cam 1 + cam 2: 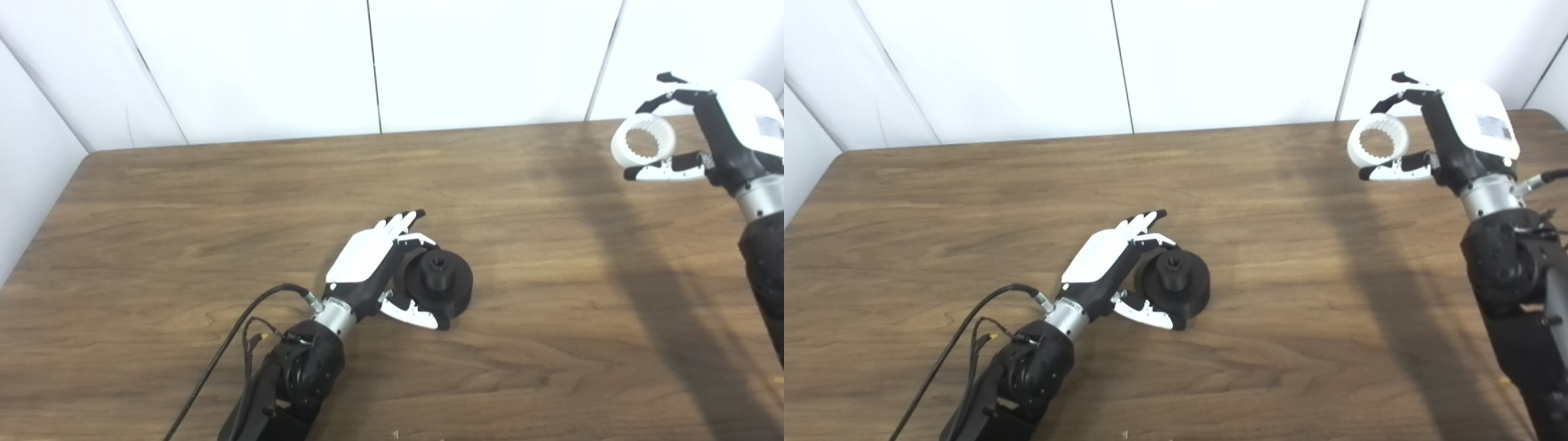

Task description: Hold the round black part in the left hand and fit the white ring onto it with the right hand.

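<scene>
The right hand (1442,138) already pinches the white ring (1377,144) in the air, while the left hand (383,266), fingers spread, only cups the black part (438,282) beside its palm on the table (184,245), unlifted, so fitting remains.

White-backed left hand (1102,257), right hand (1451,138); black fingers, silver wrists, black cable (949,343).

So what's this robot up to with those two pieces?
It is putting two parts together. Its right hand holds a white ring up in the air over the far right of the wooden table. Its left hand is cupped around a round black part that sits on the table, fingers not closed on it. The two pieces are far apart, so the fitting hasn't started.
</scene>
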